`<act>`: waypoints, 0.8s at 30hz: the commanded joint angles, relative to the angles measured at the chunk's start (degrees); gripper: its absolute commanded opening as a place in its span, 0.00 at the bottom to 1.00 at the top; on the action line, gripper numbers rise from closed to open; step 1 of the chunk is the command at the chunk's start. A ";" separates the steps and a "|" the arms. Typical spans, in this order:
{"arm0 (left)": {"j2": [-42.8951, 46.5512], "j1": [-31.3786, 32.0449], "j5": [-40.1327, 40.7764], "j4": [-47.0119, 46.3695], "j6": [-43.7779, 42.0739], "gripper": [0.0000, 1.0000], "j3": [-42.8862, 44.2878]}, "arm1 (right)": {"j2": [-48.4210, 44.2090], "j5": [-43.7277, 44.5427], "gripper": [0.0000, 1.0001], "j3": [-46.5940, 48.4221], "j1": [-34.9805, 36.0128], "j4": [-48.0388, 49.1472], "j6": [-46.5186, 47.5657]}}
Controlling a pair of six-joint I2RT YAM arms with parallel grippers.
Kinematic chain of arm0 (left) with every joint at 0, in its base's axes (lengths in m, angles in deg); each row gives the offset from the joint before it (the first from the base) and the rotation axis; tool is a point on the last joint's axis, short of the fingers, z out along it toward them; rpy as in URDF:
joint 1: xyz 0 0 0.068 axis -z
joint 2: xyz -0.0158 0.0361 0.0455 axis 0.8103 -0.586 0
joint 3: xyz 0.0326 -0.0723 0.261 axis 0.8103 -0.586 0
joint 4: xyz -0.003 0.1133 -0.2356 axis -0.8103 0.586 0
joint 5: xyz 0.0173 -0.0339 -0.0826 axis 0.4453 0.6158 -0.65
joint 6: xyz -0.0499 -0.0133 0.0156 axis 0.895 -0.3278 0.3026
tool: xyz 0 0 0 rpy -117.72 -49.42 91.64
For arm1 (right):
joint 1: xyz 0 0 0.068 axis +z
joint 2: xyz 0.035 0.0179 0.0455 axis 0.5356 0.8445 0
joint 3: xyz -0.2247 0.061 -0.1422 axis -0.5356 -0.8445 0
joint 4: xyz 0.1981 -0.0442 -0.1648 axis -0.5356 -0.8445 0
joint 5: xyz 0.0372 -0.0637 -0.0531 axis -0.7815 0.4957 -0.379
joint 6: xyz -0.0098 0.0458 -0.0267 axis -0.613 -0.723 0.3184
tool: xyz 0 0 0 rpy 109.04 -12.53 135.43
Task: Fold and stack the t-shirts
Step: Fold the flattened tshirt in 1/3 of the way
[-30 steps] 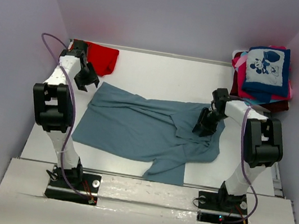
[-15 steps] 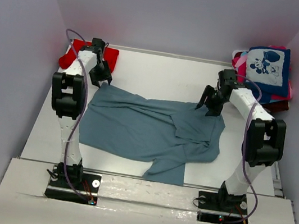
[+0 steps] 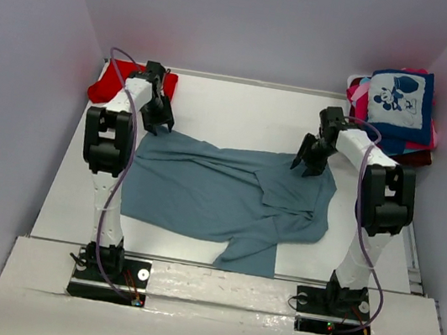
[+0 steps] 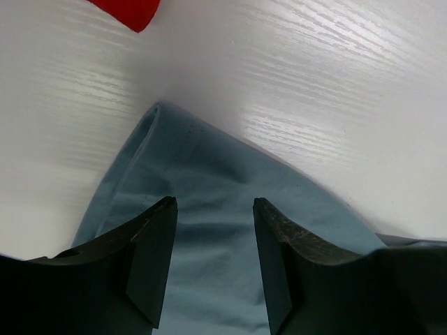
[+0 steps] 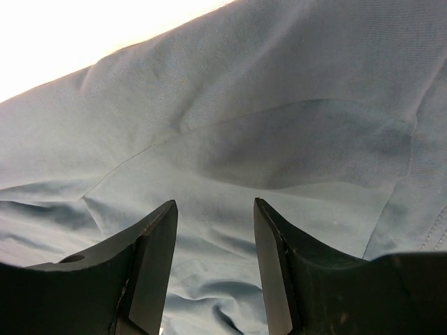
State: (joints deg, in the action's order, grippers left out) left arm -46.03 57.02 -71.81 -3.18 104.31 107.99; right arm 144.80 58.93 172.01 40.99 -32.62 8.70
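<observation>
2-arm reach to grey-blue tee far corners just done. L tool & R tool apart, unclamped. Prob. corner pinch next.

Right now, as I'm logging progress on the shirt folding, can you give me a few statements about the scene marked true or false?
1. The grey-blue t-shirt lies spread and rumpled on the table. True.
2. The left claw grips the red t-shirt. False: it is open over the grey-blue t-shirt's far left corner, and the red t-shirt lies apart.
3. The navy mouse-print t-shirt tops the pile at the far right. True.
4. The right claw is shut on cloth. False: its jaws stand open over the grey-blue t-shirt, holding nothing.
</observation>
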 commanded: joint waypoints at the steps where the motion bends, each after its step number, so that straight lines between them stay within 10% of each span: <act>1: -0.55 -0.26 1.94 1.78 -0.98 0.58 1.21 | 1.09 0.83 0.53 1.19 -0.34 1.94 0.06; 24: -14.96 -2.54 3.70 6.79 1.83 0.14 15.44 | 14.08 3.02 0.30 12.15 -0.34 -1.74 0.06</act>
State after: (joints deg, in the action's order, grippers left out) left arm -55.62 55.65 -69.23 4.39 105.41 120.49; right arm 154.57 58.93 179.46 40.70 -34.50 8.52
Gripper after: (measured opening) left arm 0.164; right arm 0.302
